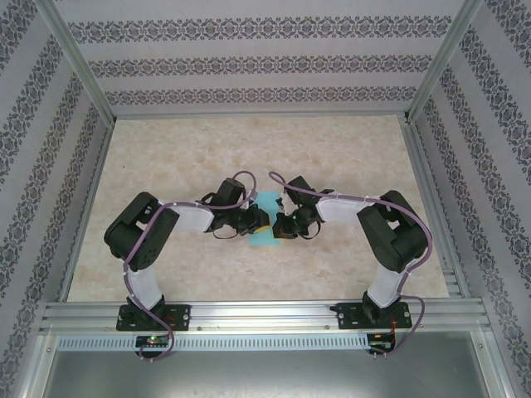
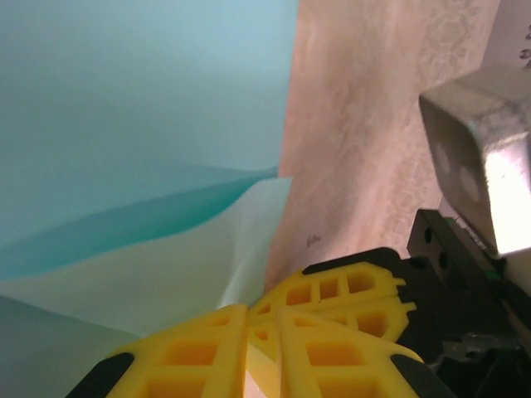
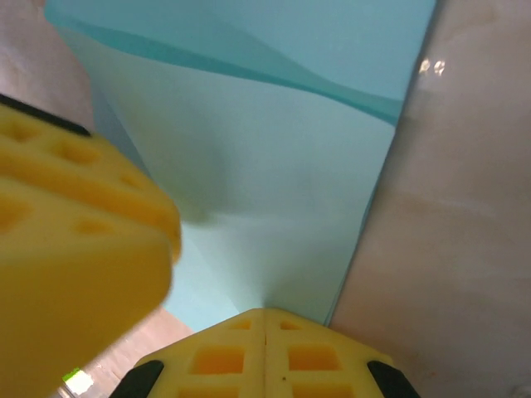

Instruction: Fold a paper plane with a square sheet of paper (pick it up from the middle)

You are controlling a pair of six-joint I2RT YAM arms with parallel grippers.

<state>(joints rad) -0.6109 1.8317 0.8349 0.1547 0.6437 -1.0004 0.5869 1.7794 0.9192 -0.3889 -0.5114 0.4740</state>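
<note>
top external view, and both arms are bent in toward the middle of the table [image 1: 249, 149], wrists almost meeting. between them lies the square sheet of paper [image 1: 265, 240], turquoise, one strip peeking out above the wrists and a wider piece below. the left gripper [image 1: 259, 220] is on its left side and the right gripper [image 1: 280, 225] on its right, the two just beside each other.

over to the left wrist view: yellow fingers [image 2: 191, 361] a little apart at the bottom, the paper's edge running down into the gap between them. they aren't pinching the sheet. the sheet bulges up off the marbled tabletop, with a soft curved fold across it, not a sharp crease. the right arm's black and metal body sits close on the right.

right wrist view: two yellow fingers [image 3: 207, 365] meet with no gap, and the paper narrows down into that seam, clamped. a blurred yellow finger of the left arm looms at the left, in front of the sheet.
</note>
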